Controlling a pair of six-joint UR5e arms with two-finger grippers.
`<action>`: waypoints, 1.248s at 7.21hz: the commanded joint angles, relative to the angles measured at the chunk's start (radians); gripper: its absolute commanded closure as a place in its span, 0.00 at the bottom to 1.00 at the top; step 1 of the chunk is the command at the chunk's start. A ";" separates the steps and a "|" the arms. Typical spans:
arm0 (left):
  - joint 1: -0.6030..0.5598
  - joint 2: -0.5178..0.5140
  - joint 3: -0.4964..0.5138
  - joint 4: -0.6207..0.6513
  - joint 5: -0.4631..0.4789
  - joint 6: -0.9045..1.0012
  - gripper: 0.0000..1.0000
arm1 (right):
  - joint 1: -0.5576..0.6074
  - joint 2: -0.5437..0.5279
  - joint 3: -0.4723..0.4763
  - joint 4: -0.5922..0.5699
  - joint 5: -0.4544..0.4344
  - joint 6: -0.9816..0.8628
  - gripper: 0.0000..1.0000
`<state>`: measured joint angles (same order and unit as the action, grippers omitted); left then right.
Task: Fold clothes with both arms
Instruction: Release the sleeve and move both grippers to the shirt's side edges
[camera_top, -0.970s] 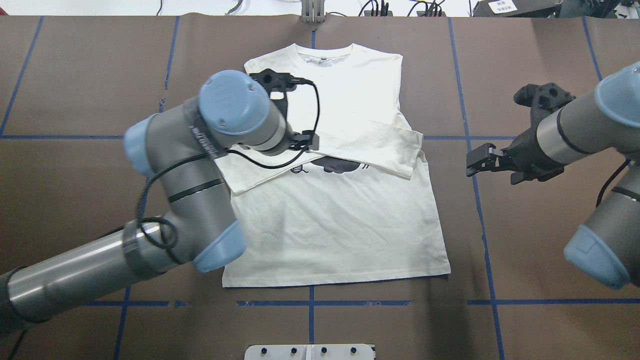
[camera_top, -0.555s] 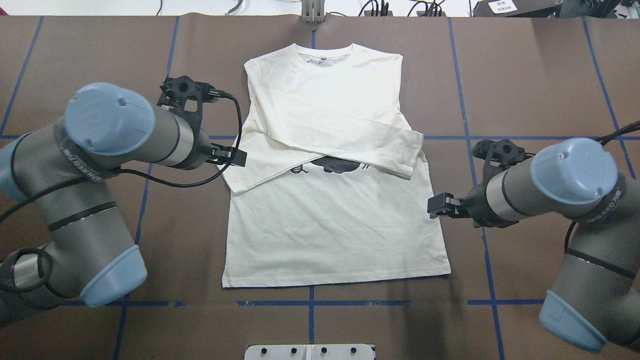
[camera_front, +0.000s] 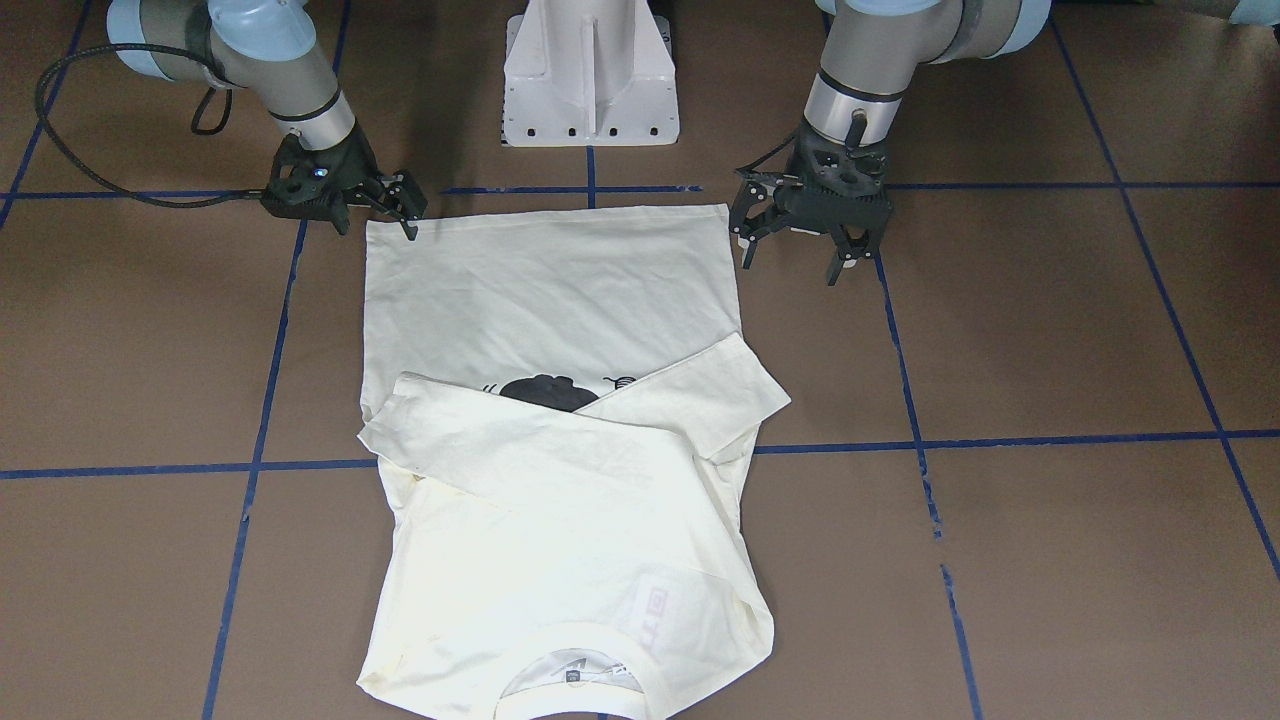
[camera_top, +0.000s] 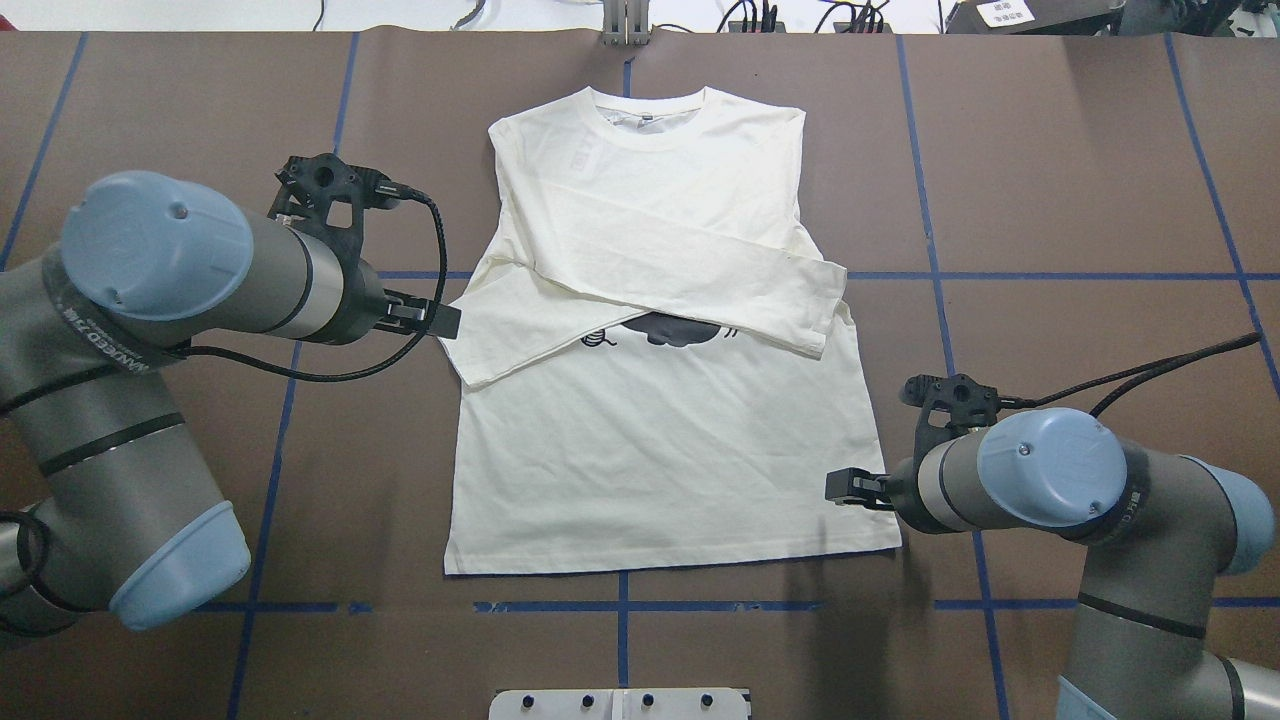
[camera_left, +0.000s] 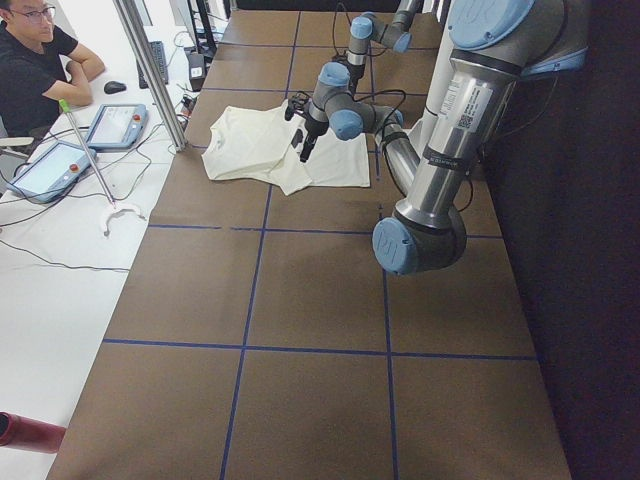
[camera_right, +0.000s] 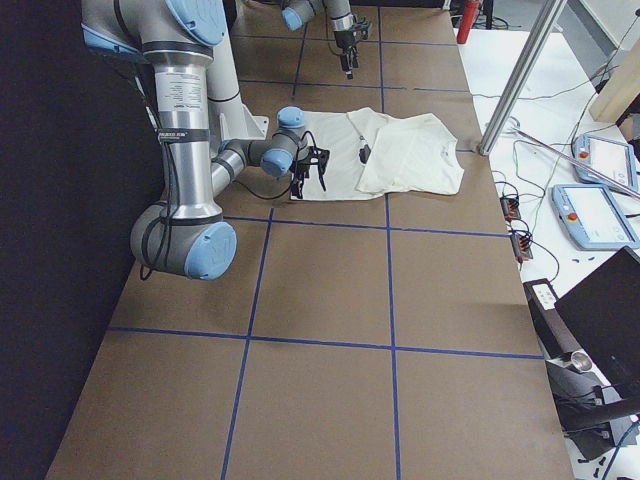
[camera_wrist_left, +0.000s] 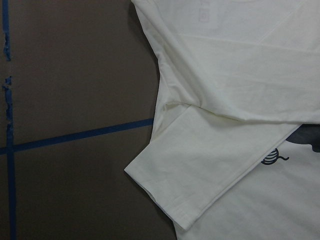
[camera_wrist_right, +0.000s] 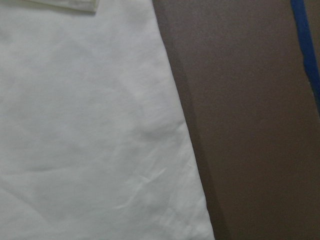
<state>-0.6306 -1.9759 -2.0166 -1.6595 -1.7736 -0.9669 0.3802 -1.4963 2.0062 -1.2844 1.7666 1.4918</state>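
The shirt (camera_top: 660, 450) lies flat on the brown surface (camera_top: 1050, 150), its sleeves (camera_top: 700, 290) crossed over the chest and hiding the top of the cat print (camera_top: 680, 330). The left gripper (camera_top: 445, 320) hangs just off the shirt's left edge, fingers spread and empty. The right gripper (camera_top: 838, 487), also parted and holding nothing, is at the shirt's right edge near the hem. Blue tape lines (camera_top: 1000, 275) run under the shirt, and a white base (camera_front: 590, 80) stands just beyond its hem.

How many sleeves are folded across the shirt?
2. The top sleeve lies across the shirt, its cuff toward the robot's right. The bottom sleeve crosses under it, its cuff toward the robot's left.
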 joint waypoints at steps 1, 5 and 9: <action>0.002 0.002 -0.001 0.000 -0.001 -0.001 0.00 | -0.009 -0.013 -0.015 0.000 0.000 0.002 0.00; 0.002 0.003 0.012 -0.005 0.002 0.000 0.00 | -0.010 -0.009 -0.020 -0.001 0.007 0.001 0.58; 0.008 0.002 0.025 -0.009 0.003 -0.001 0.00 | -0.014 -0.005 -0.018 -0.001 0.030 -0.001 0.75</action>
<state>-0.6234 -1.9735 -1.9956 -1.6685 -1.7703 -0.9691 0.3671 -1.5012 1.9867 -1.2855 1.7926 1.4911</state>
